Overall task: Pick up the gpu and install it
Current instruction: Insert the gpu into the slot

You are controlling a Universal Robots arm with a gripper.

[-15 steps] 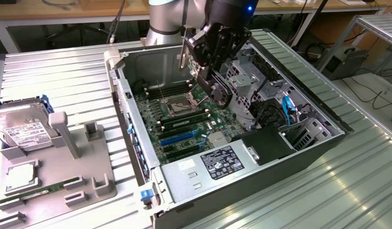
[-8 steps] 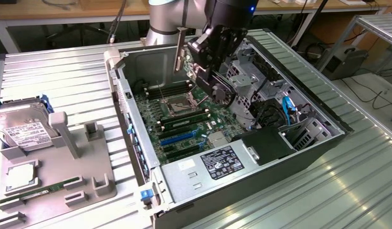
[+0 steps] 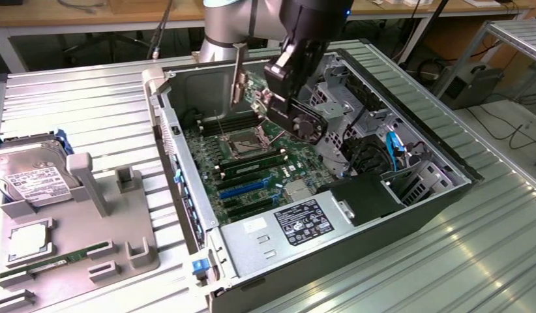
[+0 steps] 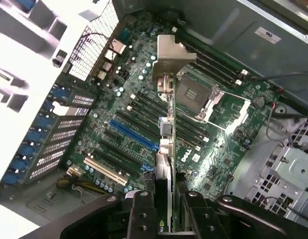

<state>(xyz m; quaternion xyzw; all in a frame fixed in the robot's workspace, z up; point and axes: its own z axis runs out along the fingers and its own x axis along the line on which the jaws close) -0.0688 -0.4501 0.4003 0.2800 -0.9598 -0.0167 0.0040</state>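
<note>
Fingers (image 4: 143, 215): clamped on the graphics card (image 4: 165, 127), holding its edge.
Graphics card: upright, above the motherboard (image 4: 134, 114) by the processor socket (image 4: 196, 94).
Case (image 3: 277, 251): open, on the worktop (image 3: 77, 111).

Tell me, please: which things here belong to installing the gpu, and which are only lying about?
Belonging to the job:
- gpu, held in the shut tool above the board
- open computer case
- motherboard with its blue slot

Lying about, on the grey tray:
- hard drive
- green memory stick
- square silvery chip
</note>
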